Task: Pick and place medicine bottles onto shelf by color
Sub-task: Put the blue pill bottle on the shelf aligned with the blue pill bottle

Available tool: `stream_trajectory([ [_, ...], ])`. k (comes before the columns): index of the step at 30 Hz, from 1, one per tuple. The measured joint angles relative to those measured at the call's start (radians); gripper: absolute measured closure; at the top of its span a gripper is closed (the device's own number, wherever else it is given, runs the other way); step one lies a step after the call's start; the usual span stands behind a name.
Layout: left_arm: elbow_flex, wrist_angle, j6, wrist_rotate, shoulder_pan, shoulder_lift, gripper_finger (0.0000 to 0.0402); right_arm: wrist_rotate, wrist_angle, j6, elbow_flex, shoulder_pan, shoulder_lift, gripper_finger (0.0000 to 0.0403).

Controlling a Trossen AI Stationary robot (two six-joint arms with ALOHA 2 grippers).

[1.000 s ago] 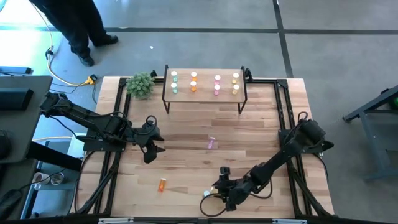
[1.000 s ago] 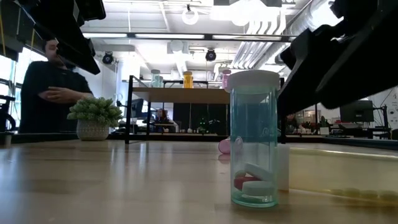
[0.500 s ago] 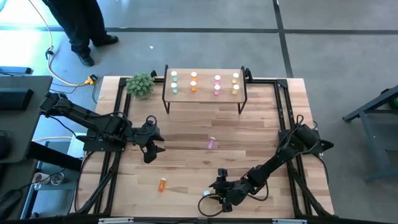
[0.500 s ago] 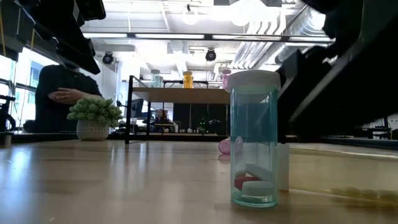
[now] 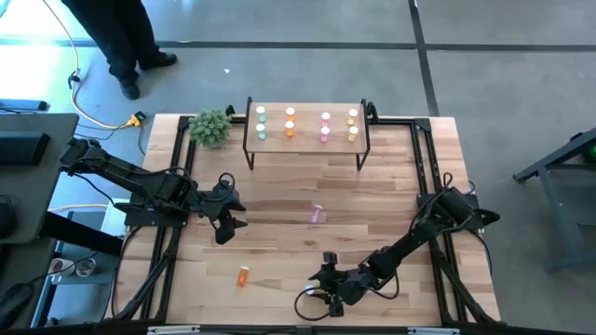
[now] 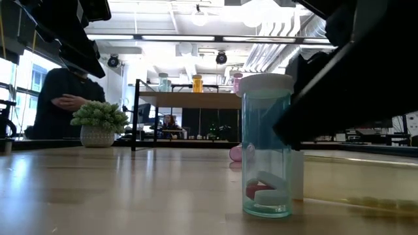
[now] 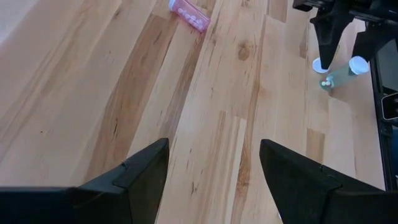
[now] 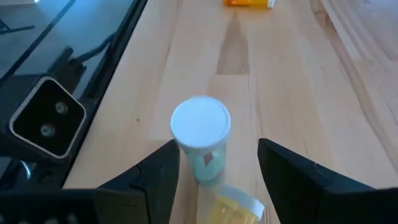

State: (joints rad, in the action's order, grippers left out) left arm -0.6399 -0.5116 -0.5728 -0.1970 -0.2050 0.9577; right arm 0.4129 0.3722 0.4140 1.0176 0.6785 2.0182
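A green medicine bottle with a white cap stands upright near the table's near edge, close up in the low view. A yellow bottle lies right beside it. My right gripper is open, low over the table, with a finger on either side of these two bottles. A pink bottle lies on its side mid-table, and an orange one lies near the front left. The shelf at the far edge carries several bottles in colour columns. My left gripper hovers open at the left.
A green potted plant stands left of the shelf. Black frame rails run along the table's sides. A person stands beyond the far left corner. Bare wood lies between the shelf and the loose bottles.
My right gripper has sunk toward the table and edged toward the left edge, closing in on the upright green bottle. Its dark bulk now stands lower beside that bottle in the low view. The bottles have kept their places.
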Motion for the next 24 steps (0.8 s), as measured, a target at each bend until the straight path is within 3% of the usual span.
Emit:
stream_trajectory([
  [24,0.000,0.000,0.000,0.001,0.000,0.000,0.0161,-0.006,0.049,-0.012,0.000,0.000,0.004,0.0203],
])
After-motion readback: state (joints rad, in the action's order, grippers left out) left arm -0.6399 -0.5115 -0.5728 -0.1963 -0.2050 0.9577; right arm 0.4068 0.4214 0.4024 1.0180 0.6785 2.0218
